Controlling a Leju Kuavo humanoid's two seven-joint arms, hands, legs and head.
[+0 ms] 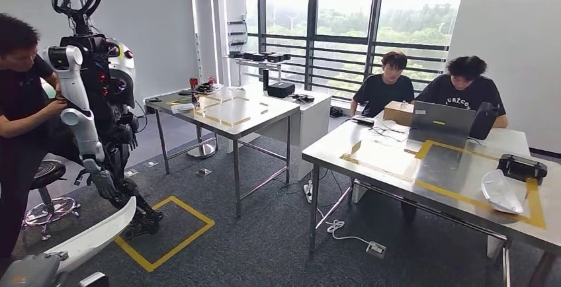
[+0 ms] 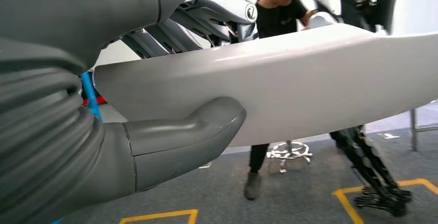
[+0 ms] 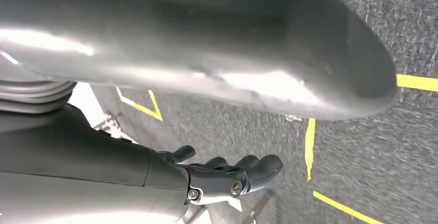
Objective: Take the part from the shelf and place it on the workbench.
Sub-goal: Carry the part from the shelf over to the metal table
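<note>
Left hand (image 1: 30,270) sits at the bottom-left corner of the head view, w/ the long white part (image 1: 96,236) sticking up and to the right out of it, so the part is off the shelf and in carry. Target looks like the near table (image 1: 370,143) on the right, w/ yellow tape outlines and another white part (image 1: 500,192) already lying near its right end. Two people sit behind that table at a laptop (image 1: 442,120). A second humanoid (image 1: 92,88) stands to the left w/ a person (image 1: 20,102) working on it. Judgement: step in hand is the carry to the table; turn slowly, keep the long part's free end clear of the other robot and the table legs, aim for bare surface inside the tape.

Left wrist view: thick grey thumb (image 2: 181,139) presses under the white part (image 2: 310,84), darker fingers (image 2: 170,33) wrap over the top, so left hand (image 2: 155,79) is holding it near one end. Long overhang means leverage; grip should stay firm, wrist level.

Right wrist view: right hand (image 3: 227,175) w/ dark fingers (image 3: 258,167) stretched out nearly straight, nothing seen in them; carpet floor (image 3: 361,146) w/ yellow tape behind. Could support the part's free end at set-down.
</note>
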